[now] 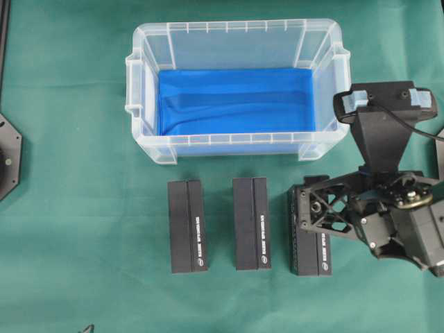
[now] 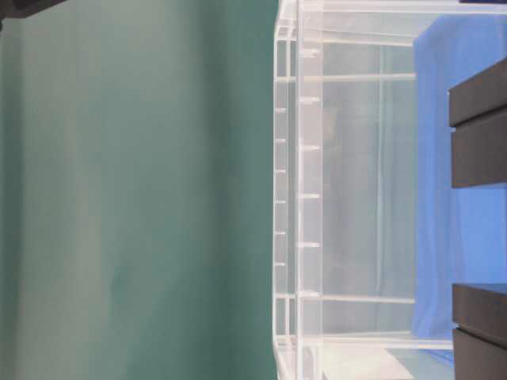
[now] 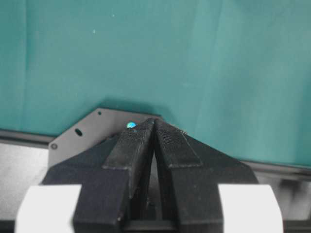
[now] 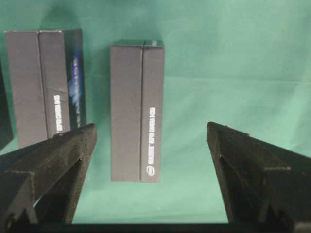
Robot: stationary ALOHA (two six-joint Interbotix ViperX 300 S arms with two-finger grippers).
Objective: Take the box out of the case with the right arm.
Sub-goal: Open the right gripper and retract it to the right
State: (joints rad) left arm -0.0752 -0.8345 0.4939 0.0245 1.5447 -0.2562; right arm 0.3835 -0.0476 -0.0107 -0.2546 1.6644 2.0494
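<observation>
Right arm's black lattice fingers (image 4: 150, 145) spread wide, empty.
A dark rectangular cardboard box (image 4: 136, 110) lies between them on the green desk (image 4: 233, 63); left fingers (image 3: 154, 131) pressed together.

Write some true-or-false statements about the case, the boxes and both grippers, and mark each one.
1. The case holds a black box. False: only a blue sheet lies in it.
2. Three black boxes stand on the green cloth in front of the case. True: left box, middle box, right box.
3. The right gripper has its fingers spread wide. True.
4. The right gripper grips a box. False: nothing sits between its fingers.
5. The left gripper is wide open. False: its fingers meet at the tips.
</observation>
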